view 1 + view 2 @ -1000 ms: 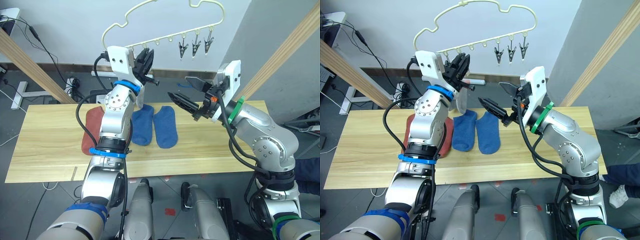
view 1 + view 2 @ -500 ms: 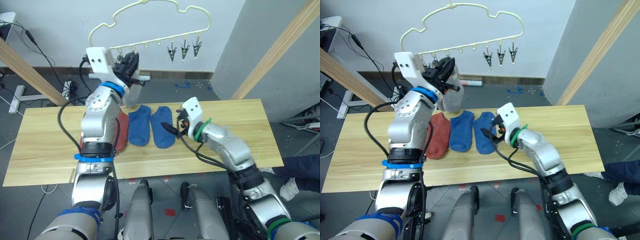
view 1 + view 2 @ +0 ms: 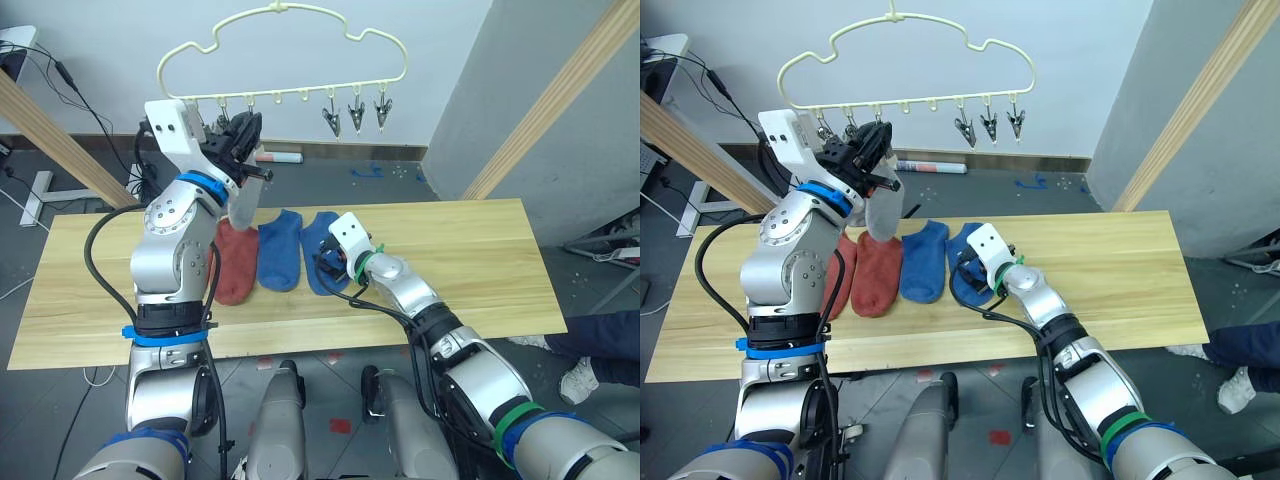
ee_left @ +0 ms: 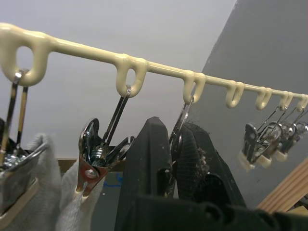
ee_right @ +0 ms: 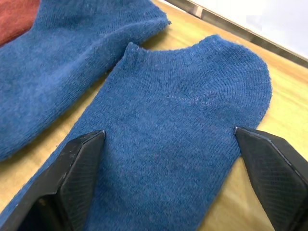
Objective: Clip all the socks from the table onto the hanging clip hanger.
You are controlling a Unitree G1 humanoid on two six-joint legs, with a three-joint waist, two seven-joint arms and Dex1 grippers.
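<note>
1. Right tool (image 5: 168,178) was down, spread wide astride the right blue sock (image 5: 183,139) on the worktop (image 3: 470,250).
2. Left tool (image 4: 175,159), clenched, was up at the clip hanger (image 3: 290,95), beside a hanging grey sock (image 3: 883,212).
3. Keeping both fingers astride the cuff before pinching seemed wise.

Clip hanger (image 3: 300,20): smooth pale-yellow plastic-looking coating with slight gloss. Clips (image 4: 98,154): shiny bare metal with pale tips. Blue sock (image 5: 178,139): matt knit cloth, finely fuzzy. Rust-red sock (image 3: 878,275): matt soft cloth. Grey sock (image 4: 29,192): matt soft cloth, in a clip. Table (image 3: 470,260): light wood planks, smooth, low sheen. Right gripper (image 5: 173,192) fingertips (image 5: 79,168): black, finely textured matt pads.
</note>
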